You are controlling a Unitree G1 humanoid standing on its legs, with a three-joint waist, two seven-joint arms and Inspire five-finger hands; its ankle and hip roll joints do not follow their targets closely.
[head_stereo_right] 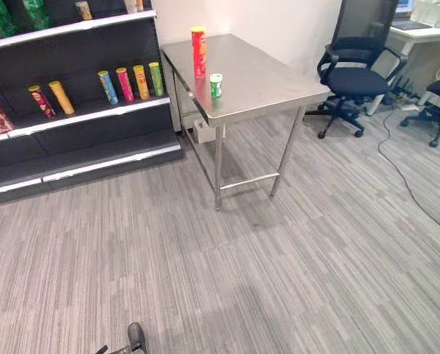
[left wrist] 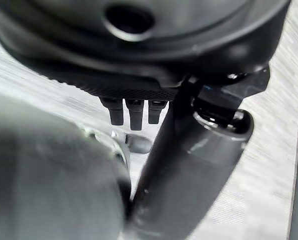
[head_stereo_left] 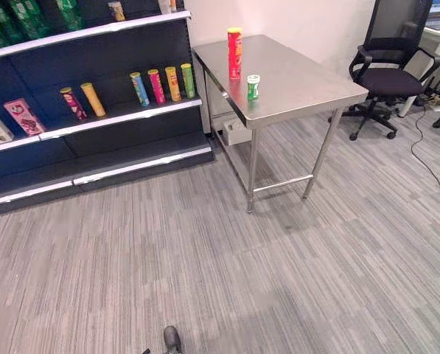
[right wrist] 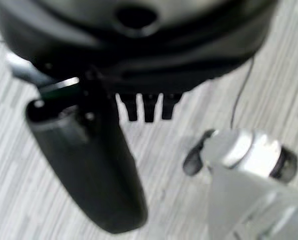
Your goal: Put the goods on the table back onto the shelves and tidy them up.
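Approach stage: tall red can (head_stereo_left: pixel 234 51) and small green can (head_stereo_left: pixel 253 87) on far steel table (head_stereo_left: pixel 308 85); shelves (head_stereo_left: pixel 124 118) left. Left hand (left wrist: pixel 134 112), right hand (right wrist: pixel 146 107): straight-fingered, empty. Next: walk nearer, reach a can

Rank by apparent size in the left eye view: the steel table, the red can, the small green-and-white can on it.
1. steel table, by far the largest.
2. red can, tall.
3. green-and-white can, the shortest.

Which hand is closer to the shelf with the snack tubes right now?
Left, probably. The left hand and right hand both hang over the floor; the shelf stands far ahead to the left.
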